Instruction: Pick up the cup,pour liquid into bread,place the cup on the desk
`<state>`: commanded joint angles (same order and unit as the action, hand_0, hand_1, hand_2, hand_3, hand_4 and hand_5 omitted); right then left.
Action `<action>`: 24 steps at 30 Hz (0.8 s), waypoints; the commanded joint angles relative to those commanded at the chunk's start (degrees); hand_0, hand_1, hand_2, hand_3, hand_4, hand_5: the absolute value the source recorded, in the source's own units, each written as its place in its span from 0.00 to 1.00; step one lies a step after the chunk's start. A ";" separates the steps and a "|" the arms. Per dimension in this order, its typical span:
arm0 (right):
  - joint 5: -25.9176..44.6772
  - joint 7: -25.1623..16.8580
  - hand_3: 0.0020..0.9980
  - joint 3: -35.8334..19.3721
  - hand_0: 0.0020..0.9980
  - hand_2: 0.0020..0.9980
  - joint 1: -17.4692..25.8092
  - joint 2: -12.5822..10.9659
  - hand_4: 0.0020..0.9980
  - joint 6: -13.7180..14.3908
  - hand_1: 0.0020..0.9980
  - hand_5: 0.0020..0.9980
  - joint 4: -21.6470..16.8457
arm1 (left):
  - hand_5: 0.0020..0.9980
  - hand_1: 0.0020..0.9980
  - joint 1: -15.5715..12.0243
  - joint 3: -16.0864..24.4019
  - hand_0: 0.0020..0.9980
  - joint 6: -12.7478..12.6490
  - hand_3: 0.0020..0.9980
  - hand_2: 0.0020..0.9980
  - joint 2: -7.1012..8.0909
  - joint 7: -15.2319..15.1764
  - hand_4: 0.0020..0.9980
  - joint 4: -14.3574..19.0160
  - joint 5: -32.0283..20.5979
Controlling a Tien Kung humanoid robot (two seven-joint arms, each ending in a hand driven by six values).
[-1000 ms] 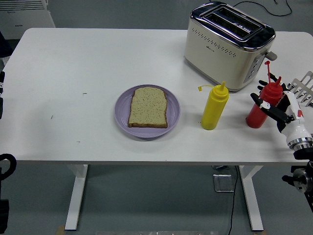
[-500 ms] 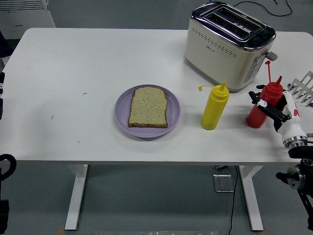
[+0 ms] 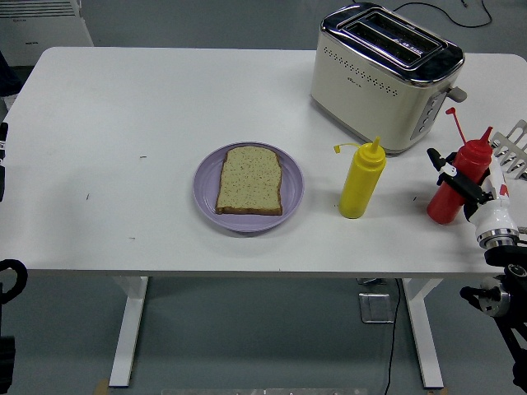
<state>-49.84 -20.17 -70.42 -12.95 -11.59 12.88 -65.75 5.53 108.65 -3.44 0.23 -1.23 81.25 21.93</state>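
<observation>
- Now the right hand point(image 3: 471, 188) is at the right side of the desk point(image 3: 123, 123), w/ its black fingers point(image 3: 449, 174) wrapped round the red squeeze bottle point(image 3: 459, 183).
- The red bottle is tilted, its top leaning to the right. Its bottom end is down by the desk, but I can't tell if it touches.
- Its little red cap hangs on a thin strap up by the nozzle.
- The bottle is near the desk's right edge, in front of the toaster point(image 3: 385, 76) and just left of a white rack point(image 3: 512, 148) at the pic's edge.
- The yellow squeeze bottle point(image 3: 361, 178) stands upright on the desk, left of the red one & apart from it.
- A slice of bread point(image 3: 249, 180) lies flat on a purple plate point(image 3: 207, 191) in the middle of the desk, left of the yellow bottle.
- The bread looks plain, no sauce on it.
- The left arm point(image 3: 5, 271) only shows as dark bits at the pic's left edge; no hand to see there.
</observation>
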 joint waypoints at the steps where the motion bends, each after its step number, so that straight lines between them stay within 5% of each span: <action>1: 0.28 0.05 0.12 -0.19 0.00 0.11 0.03 -0.08 0.88 -0.19 0.00 0.24 -0.28 | 1.00 0.78 -0.01 -0.01 0.80 -0.01 0.71 0.79 -0.01 0.00 0.56 -0.01 0.00; 12: -1.12 2.00 0.15 -5.89 0.00 0.12 -0.92 -3.13 0.86 -0.11 0.00 0.24 -8.16 | 1.00 0.78 0.10 0.08 0.80 0.00 0.70 0.79 -0.01 -0.04 0.57 0.03 -0.01; 24: -14.31 6.99 0.15 -4.79 0.00 0.12 -9.71 -9.31 0.81 0.06 0.00 0.28 -16.71 | 1.00 0.78 0.11 0.07 0.80 0.04 0.70 0.78 0.11 -0.07 0.57 0.02 0.02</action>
<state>-64.15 -13.18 -75.21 -22.66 -20.91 12.94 -82.46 5.64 108.72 -3.40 0.33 -1.31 81.27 21.95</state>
